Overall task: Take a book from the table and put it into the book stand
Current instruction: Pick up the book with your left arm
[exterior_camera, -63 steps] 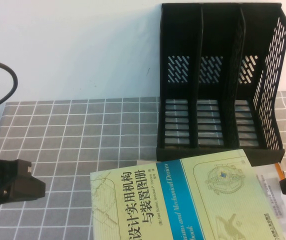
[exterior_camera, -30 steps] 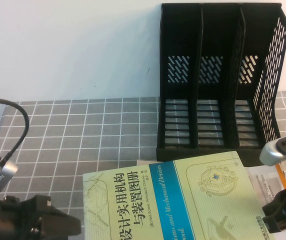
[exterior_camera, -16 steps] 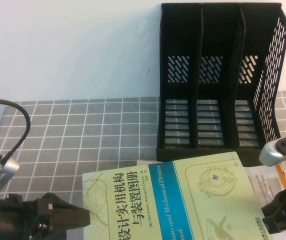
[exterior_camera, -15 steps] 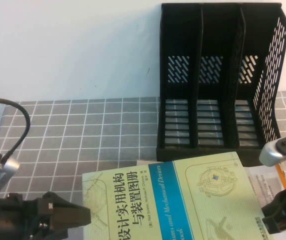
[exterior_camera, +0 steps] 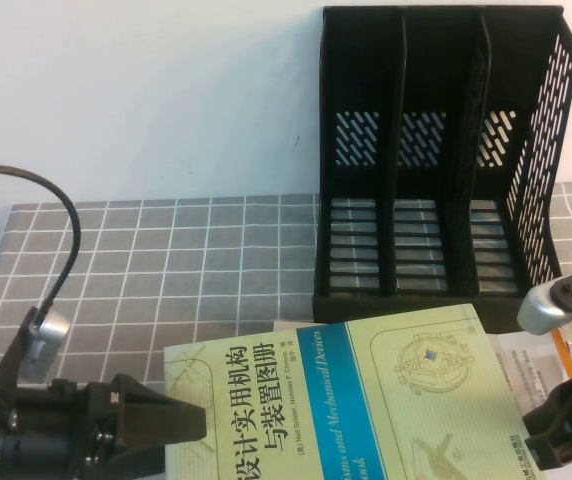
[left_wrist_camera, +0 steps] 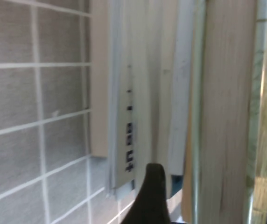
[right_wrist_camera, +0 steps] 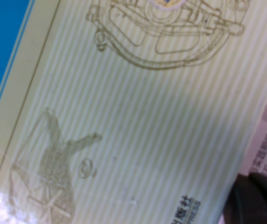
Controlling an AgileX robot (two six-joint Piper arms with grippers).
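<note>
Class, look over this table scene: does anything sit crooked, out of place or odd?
Yes: the pale yellow-green book with a blue band lies skewed to the cloth's grid, resting on a white book, before the empty black mesh book stand. The left gripper is open at its left edge; the right gripper is at its right.

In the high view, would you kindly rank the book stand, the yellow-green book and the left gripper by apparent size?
1. Book stand
2. Book, cropped by the frame and nearer, so unsure
3. Left gripper at the book's left edge
</note>
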